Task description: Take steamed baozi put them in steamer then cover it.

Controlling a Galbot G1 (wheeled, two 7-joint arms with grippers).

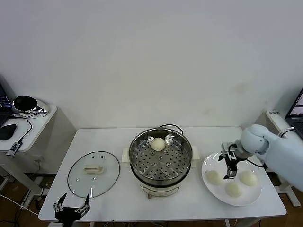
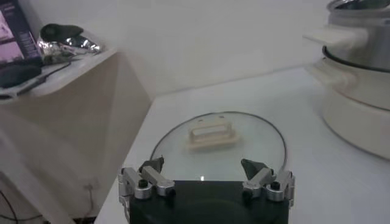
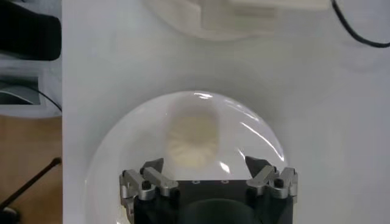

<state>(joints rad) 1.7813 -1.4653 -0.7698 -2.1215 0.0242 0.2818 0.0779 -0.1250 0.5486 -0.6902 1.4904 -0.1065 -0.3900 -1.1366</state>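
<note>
At the near edge of the white table [image 1: 113, 201], at about 7 o'clock from the steamer, the left claw [image 1: 71, 208] is waiting with its fingers spread wide and nothing between them. Just beyond it, the glass lid [image 1: 93, 173] is lying flat on the table, at 9 o'clock from the steamer, with its cream handle [image 2: 212, 134] pointing up.

On the other side, the right claw [image 1: 230, 166] is hanging over the white plate [image 1: 210, 190], which is standing at 3 o'clock from the steamer. Its fingers are also wide apart and are holding nothing. Three buns are resting on the plate: one [image 1: 214, 177] just at 8 o'clock from the claw, one [image 1: 233, 188] at 6 o'clock and one [image 1: 248, 178] at 4 o'clock. In the right wrist view, one bun [image 3: 193, 139] is showing straight ahead of the open fingers, not yet between them.

I am judging the buns to be light, soft and easy to dent, with a smooth skin that may be a little sticky. So the claw should be closing gently around the widest part of a bun, from both sides.

In the middle, the steamer [image 1: 161, 163] is standing open, and a fourth bun [image 1: 158, 144] is already lying on its holed tray, at the 12 o'clock side.
</note>
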